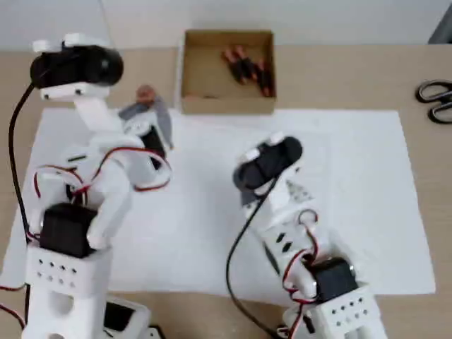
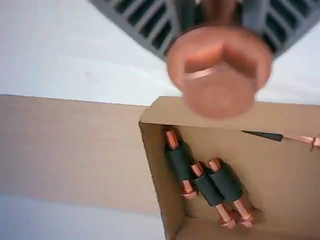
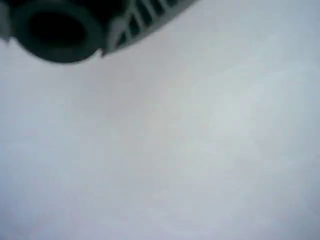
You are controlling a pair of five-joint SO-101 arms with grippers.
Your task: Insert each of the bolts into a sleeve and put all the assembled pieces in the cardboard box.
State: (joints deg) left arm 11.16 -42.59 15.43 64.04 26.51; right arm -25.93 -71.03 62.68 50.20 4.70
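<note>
The cardboard box (image 1: pixel 205 79) is brown, shallow and open at the top. Three assembled pieces (image 2: pixel 207 187) lie inside it toward one corner. Each is a copper bolt pushed through a black sleeve, and they lie side by side, roughly parallel and touching. Another copper bolt (image 2: pixel 218 75), bare of any sleeve, is pinched in the left gripper (image 1: pixel 147 102) just outside the box's side wall, its flanged head facing the wrist camera. A lone black sleeve (image 3: pixel 57 32), seen from its hollow end, sits in the right gripper (image 3: pixel 85 25), well apart from the box.
</note>
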